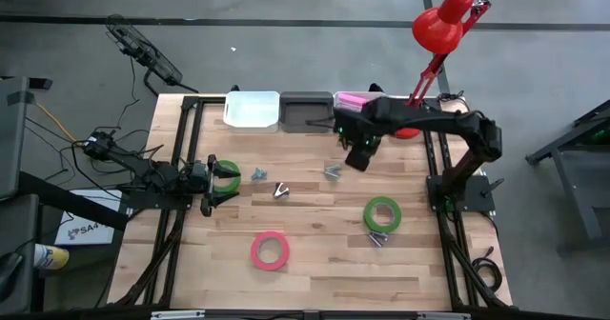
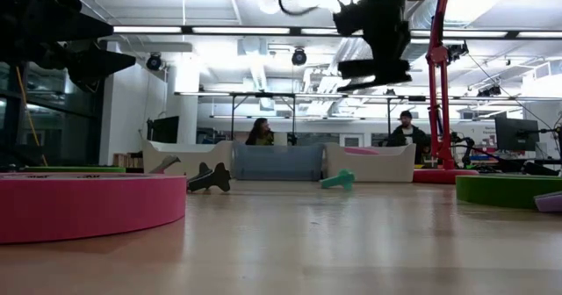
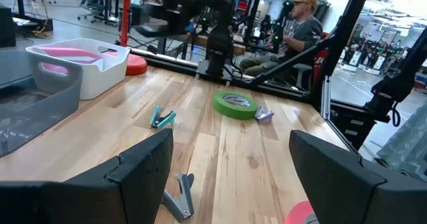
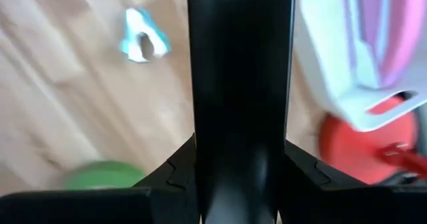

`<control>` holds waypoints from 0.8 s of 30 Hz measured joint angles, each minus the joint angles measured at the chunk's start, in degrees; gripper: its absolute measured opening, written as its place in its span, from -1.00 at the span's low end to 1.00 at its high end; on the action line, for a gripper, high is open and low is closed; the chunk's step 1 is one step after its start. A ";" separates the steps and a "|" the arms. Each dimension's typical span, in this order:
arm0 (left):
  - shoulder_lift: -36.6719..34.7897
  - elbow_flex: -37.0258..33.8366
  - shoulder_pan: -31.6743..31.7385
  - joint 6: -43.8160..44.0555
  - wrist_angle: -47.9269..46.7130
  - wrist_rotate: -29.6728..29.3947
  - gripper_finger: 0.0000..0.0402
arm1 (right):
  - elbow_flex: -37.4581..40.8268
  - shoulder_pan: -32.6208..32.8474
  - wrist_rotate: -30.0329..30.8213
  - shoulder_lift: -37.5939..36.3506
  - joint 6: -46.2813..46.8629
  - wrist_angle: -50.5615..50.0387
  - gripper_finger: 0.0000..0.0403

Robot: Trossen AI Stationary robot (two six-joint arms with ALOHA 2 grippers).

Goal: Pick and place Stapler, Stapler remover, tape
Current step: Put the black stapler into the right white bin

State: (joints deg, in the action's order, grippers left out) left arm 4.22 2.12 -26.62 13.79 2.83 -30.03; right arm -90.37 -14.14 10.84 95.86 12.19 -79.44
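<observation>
High view: my right hand (image 1: pixel 357 156), fingers partly closed w/ a black thing in them, hangs nr far bins. Left hand (image 1: pixel 221 180), fingers apart, hangs above table nr green tape (image 1: pixel 227 174); get round it, squeeze slow, lift straight.

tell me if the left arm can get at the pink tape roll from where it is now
Probably yes. The left gripper sits open at the table's left side, and the pink tape roll lies flat on bare wood toward the front edge, with nothing between them. The right gripper is off by the bins, out of the way.
</observation>
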 joint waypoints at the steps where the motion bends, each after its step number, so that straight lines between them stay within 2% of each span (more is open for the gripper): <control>1: 0.01 -0.01 0.01 -0.01 0.00 0.01 0.47 | 0.14 -1.38 0.37 0.02 -2.68 -0.18 -0.39; 8: 0.00 -0.01 0.01 0.01 0.00 -0.01 0.47 | 1.27 -9.40 4.02 0.02 -16.86 0.13 -0.39; 16: 0.00 0.00 0.00 0.00 0.00 -0.01 0.47 | 1.27 -16.19 3.90 0.41 -28.28 3.94 -0.39; 24: 0.00 0.00 0.00 0.00 0.00 -0.01 0.47 | 1.27 -21.12 2.24 4.88 -36.78 7.50 -0.39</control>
State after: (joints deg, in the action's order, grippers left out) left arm 4.22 2.12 -26.62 13.79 2.83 -30.04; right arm -89.10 -35.26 13.09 100.74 -24.59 -71.94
